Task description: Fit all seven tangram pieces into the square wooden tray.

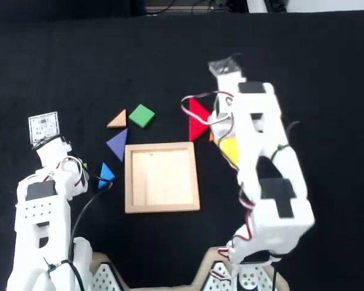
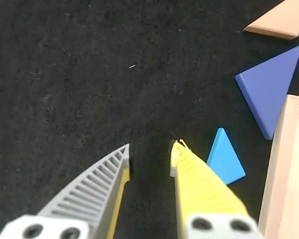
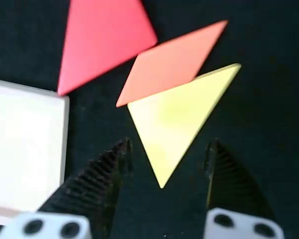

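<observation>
the square wooden tray [image 1: 162, 182] lies in the middle of the black worktop [image 1: 60, 73]. right of its far corner, the right end effector [image 3: 168, 143] has its fingers apart around one tip of the yellow triangle [image 3: 177, 114], which touches the orange parallelogram [image 3: 172, 62] beside the red triangle [image 1: 197, 118]. the left end effector [image 2: 151, 146], also apart, hangs just left of the light blue triangle [image 2: 223, 158]. the dark blue triangle [image 1: 118, 143], the tan triangle [image 1: 117, 119] and the green square [image 1: 142, 115] lie far-left of the tray.
</observation>
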Controlling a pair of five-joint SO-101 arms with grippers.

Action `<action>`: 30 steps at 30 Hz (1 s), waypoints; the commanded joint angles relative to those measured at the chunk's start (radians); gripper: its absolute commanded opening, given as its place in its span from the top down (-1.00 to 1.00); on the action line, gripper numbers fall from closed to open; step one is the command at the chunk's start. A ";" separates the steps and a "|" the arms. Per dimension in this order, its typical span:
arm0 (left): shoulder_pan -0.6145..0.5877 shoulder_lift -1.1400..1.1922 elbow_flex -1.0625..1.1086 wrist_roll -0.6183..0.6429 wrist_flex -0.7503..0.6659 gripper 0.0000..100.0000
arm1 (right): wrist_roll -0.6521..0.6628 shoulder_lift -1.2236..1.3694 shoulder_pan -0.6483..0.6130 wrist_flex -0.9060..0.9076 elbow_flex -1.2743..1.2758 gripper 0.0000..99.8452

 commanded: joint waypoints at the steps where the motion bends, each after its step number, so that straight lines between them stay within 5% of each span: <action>1: 0.010 0.000 -0.004 -0.009 -0.018 0.71 | -0.008 -0.073 -0.021 -0.015 0.004 0.53; 30: 0.010 0.000 -0.004 -0.009 -0.015 0.71 | -0.049 0.200 0.006 -0.084 -0.071 0.53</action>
